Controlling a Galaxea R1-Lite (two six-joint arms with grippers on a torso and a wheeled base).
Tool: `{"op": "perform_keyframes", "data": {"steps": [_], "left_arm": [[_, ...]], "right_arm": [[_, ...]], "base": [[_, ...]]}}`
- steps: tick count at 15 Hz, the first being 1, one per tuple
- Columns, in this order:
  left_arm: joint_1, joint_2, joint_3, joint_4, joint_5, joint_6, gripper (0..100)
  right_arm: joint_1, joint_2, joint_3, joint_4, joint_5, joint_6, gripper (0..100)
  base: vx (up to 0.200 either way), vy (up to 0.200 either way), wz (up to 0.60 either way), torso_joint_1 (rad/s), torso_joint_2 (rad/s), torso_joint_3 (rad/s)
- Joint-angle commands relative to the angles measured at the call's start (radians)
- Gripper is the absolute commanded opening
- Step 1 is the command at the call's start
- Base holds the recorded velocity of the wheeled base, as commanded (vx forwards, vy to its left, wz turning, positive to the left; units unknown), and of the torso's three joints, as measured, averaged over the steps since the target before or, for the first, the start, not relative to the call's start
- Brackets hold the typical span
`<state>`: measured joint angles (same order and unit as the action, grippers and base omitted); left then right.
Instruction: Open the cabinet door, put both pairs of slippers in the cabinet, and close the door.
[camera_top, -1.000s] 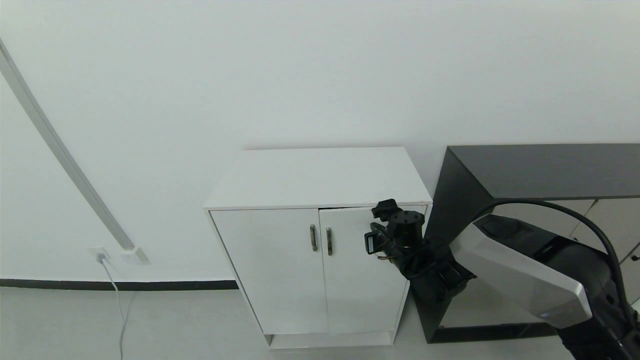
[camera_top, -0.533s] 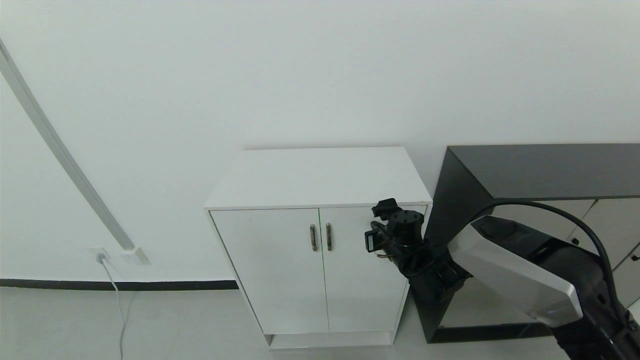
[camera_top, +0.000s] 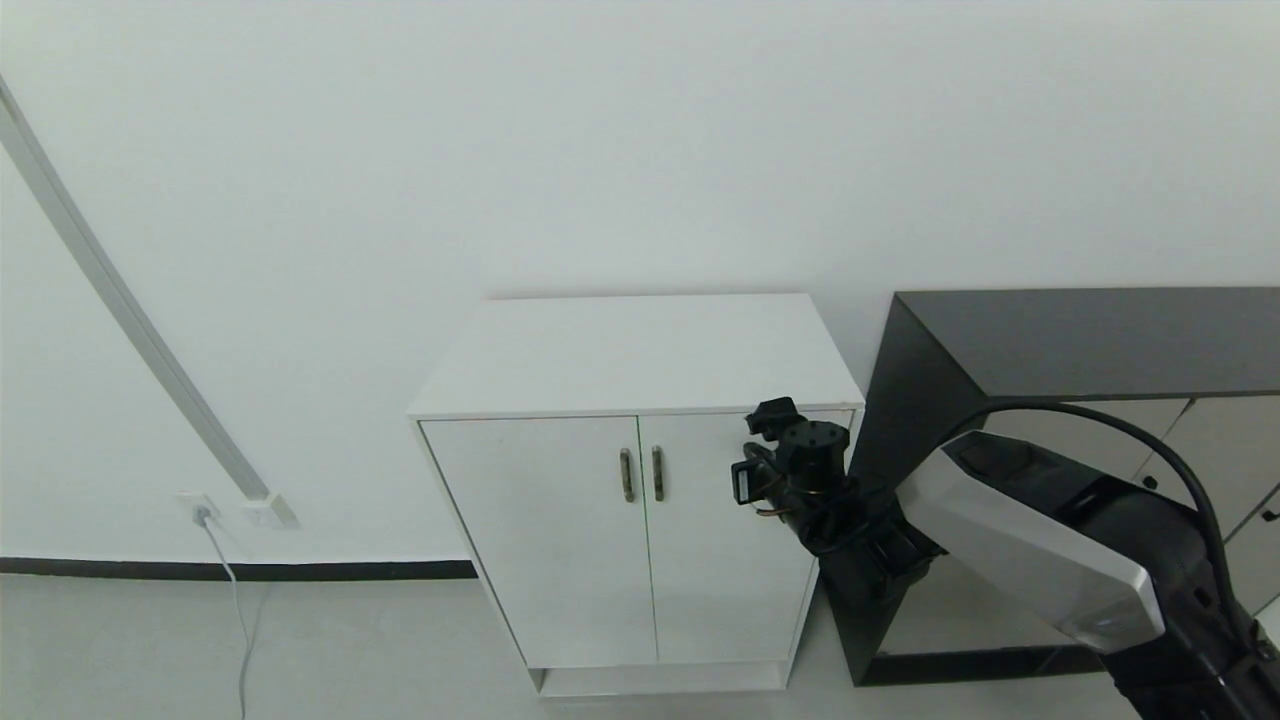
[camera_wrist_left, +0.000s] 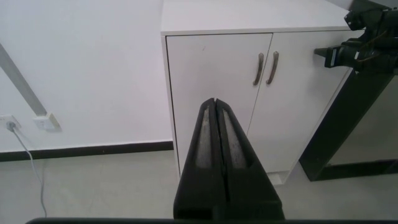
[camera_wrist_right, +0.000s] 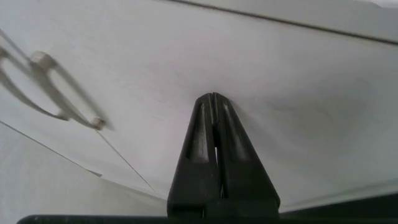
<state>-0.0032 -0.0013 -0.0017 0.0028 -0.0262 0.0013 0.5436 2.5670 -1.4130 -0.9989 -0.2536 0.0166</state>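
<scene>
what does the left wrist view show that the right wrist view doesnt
Left wrist view adds: the whole white cabinet front, fully shut, the left gripper with jaws shut, the wall socket and the dark cabinet beside the white one. Right wrist view adds: a close look at the right gripper, jaws shut, tip close against the right door. Shared: the door handles.

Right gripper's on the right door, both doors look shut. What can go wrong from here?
1. The right gripper, shut, rests its tips on the right door; more push may dent it or shove the white cabinet.
2. Backing off, the gripper could clip the dark cabinet close beside it.
</scene>
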Motion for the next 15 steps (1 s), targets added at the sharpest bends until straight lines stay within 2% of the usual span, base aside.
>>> {"op": "perform_keyframes", "data": {"steps": [1,7,15], "left_arm": [[0.0,0.001,0.0,0.0,0.0,-0.001,0],[0.0,0.001,0.0,0.0,0.0,-0.001,0],[0.0,0.001,-0.001,0.0,0.0,-0.001,0]], "right_arm": [[0.012,-0.042,0.052,-0.003,0.001,0.0,0],[0.021,-0.156,0.247,-0.096,-0.004,0.0,0],[-0.036,-0.433,0.674,-0.277,-0.016,0.0,0]], "base": [[0.0,0.0,0.0,0.0,0.0,0.0],[0.0,0.0,0.0,0.0,0.0,0.0],[0.0,0.0,0.0,0.0,0.0,0.0]]}}
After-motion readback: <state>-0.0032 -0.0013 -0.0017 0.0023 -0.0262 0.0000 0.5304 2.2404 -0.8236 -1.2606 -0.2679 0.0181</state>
